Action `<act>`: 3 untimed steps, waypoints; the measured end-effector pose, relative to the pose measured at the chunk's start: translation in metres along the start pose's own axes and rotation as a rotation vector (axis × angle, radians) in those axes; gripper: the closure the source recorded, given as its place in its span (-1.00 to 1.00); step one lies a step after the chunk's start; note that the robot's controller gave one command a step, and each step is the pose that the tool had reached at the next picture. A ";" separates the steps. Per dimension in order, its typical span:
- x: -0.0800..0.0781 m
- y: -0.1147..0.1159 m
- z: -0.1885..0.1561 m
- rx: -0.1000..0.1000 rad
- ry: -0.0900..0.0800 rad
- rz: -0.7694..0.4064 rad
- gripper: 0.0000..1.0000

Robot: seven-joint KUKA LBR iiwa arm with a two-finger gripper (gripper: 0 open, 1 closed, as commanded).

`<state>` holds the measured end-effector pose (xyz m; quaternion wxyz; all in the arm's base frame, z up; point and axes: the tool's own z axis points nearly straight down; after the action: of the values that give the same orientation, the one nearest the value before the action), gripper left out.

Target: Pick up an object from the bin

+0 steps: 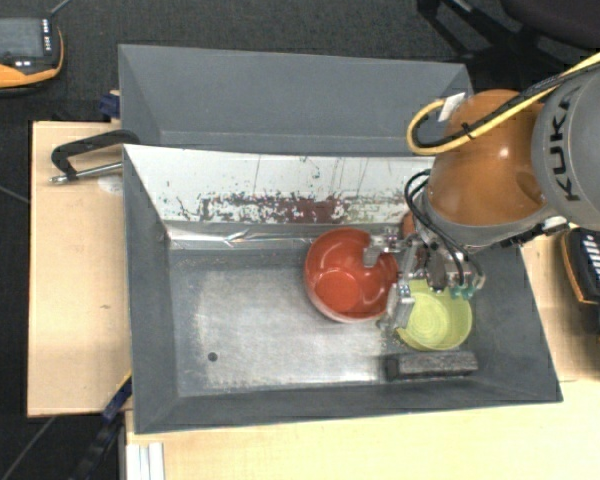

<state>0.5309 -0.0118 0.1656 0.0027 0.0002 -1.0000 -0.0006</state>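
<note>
A red bowl lies in the right half of the bin, near the back wall. To its right and a little nearer the front sits a yellow-green bowl. My gripper hangs low between the two bowls, its fingers reaching down at the red bowl's right rim and the yellow-green bowl's left edge. The red bowl's right rim shows between the fingers. A dark grey flat bar lies along the front wall, just below the yellow-green bowl.
The arm's orange cover and a yellow cable hang over the bin's back right corner, hiding what lies under them. The bin floor stretches bare to the left of the red bowl.
</note>
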 end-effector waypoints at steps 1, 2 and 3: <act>0.005 -0.051 -0.010 0.002 -0.006 -0.256 -1.00; -0.043 -0.027 0.092 -0.001 -0.006 -0.273 -1.00; -0.043 -0.029 0.088 0.000 -0.006 -0.272 1.00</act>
<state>0.5734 -0.0404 0.0775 -0.0006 0.1357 -0.9908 -0.0007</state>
